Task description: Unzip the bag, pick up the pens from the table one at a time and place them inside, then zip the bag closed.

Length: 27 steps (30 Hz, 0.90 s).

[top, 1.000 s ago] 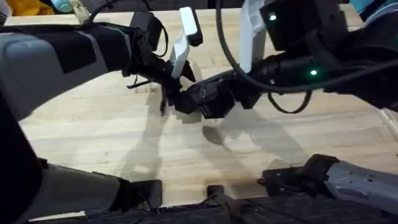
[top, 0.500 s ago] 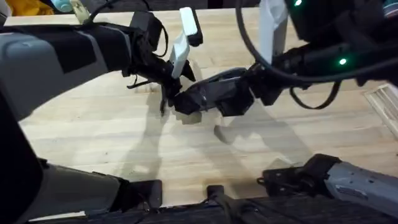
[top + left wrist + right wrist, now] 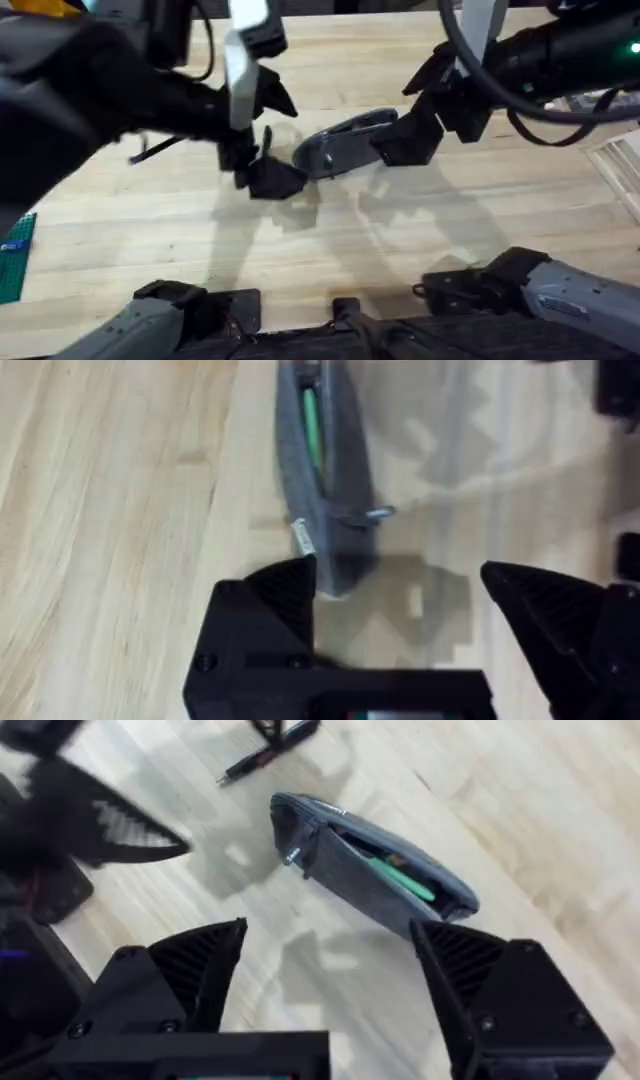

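Both grippers, left (image 3: 400,620) and right (image 3: 330,980), hung spread and empty; the unheld bag (image 3: 345,140) could slide under zipping

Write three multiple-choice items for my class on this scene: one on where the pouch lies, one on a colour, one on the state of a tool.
1. The bag lies:
A. between the two tools
B. at the table's near edge
C. held in the air

2. The item showing inside the bag is:
A. red
B. green
C. yellow

3. The right tool is:
A. shut on the bag
B. shut on a pen
C. open

Answers:
1 A: overhead, the bag rests on the table between the left tool and the right one.
2 B: a green item shows through the gap.
3 C: its fingers stand apart, holding nothing.
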Motion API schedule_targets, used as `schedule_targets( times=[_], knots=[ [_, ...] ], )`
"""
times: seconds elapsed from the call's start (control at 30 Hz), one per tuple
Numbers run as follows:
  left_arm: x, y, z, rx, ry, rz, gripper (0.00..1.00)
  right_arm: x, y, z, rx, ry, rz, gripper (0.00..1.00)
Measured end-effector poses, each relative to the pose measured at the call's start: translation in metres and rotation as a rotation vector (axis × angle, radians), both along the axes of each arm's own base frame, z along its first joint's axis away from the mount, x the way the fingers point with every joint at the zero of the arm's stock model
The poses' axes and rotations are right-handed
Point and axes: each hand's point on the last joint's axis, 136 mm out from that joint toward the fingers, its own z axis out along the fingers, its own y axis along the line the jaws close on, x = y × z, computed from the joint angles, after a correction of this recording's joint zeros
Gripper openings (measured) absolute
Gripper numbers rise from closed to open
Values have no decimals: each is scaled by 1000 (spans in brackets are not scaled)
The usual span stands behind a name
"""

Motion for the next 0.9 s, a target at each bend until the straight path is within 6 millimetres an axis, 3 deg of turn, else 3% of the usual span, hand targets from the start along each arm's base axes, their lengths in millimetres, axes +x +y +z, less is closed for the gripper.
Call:
schedule_targets(
  times=[0.23,0.3,0.37,0.43,0.53,0.77,0.9],
  knots=[
    [-50,13,40,-24,-95,0,994,14,7,13,-15,-139,94,996],
    [-67,17,50,-34,-130,0,993,22,11,21,-6,-197,111,931],
    [-81,21,58,-43,-166,0,993,26,13,25,-8,-237,130,747],
    [-93,24,66,-54,-210,-1,993,29,15,28,-28,-284,172,444],
    [-107,28,74,-69,-268,-2,993,30,15,28,-88,-350,265,68],
    [-123,32,83,-85,-333,-3,993,29,14,20,-197,-426,428,31],
    [-124,32,82,-83,-326,-3,993,19,9,6,-268,-408,536,31]
  ],
)
